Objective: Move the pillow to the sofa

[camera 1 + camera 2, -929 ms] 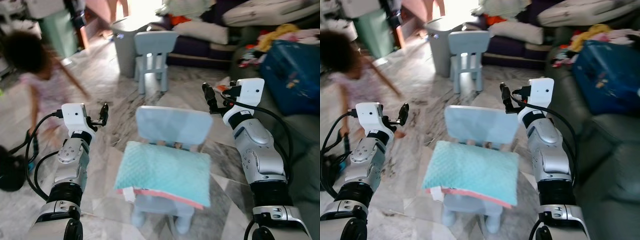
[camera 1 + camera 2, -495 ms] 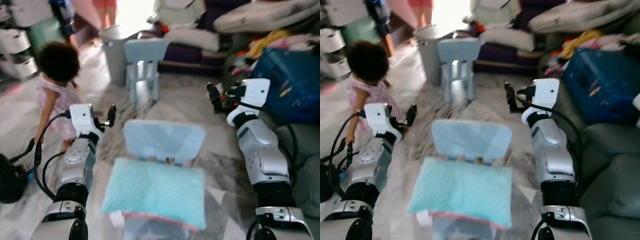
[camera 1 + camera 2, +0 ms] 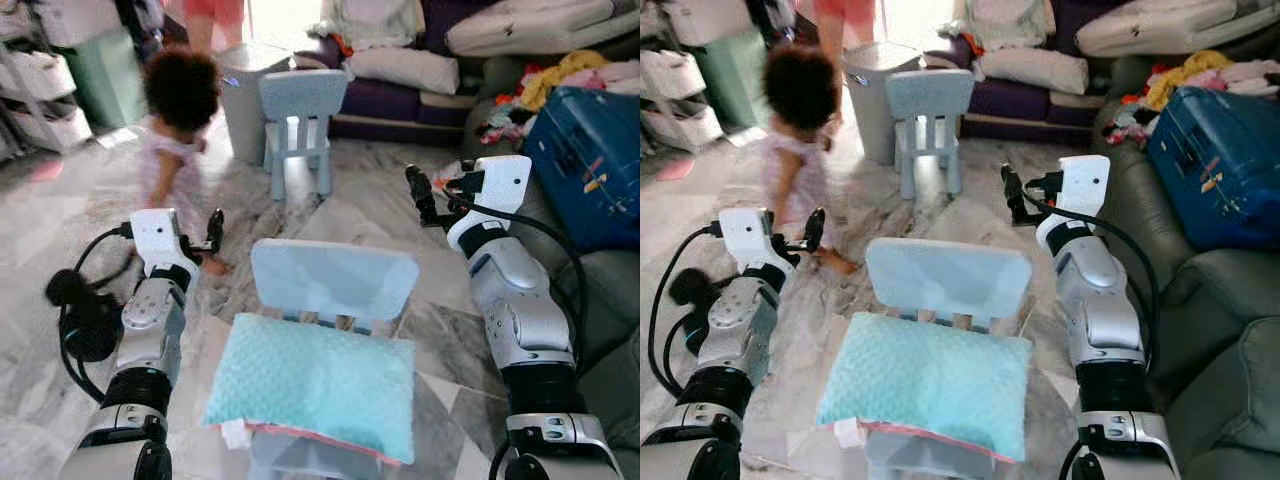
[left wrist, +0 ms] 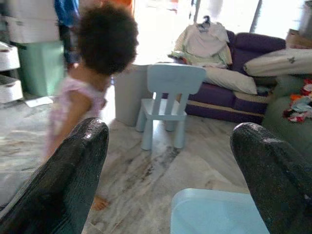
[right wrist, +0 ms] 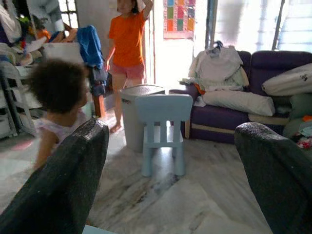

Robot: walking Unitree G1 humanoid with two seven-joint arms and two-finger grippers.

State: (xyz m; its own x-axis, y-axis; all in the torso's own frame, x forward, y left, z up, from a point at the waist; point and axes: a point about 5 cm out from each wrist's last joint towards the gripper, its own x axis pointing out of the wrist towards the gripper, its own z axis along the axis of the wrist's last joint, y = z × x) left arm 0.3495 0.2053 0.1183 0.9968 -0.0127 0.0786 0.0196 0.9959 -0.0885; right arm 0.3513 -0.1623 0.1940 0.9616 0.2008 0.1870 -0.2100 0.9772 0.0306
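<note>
Marble floor underfoot; the pillow (image 3: 315, 396) lies on a small blue chair (image 3: 335, 283) between both raised arms. Left gripper (image 3: 213, 230) and right gripper (image 3: 418, 192) spread wide, empty. Beyond, blurred, seemingly a child (image 3: 178, 140).

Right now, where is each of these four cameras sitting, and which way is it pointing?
Left eye: on the head, looking down at the pillow on a small chair; both silver arms show.
Right eye: beside it, same scene, with the left gripper and right gripper raised.
Left wrist: looks forward between its open black fingers at a child.
Right wrist: looks forward between its fingers across the room.
Both wrist views share the far chair and purple sofa.
</note>
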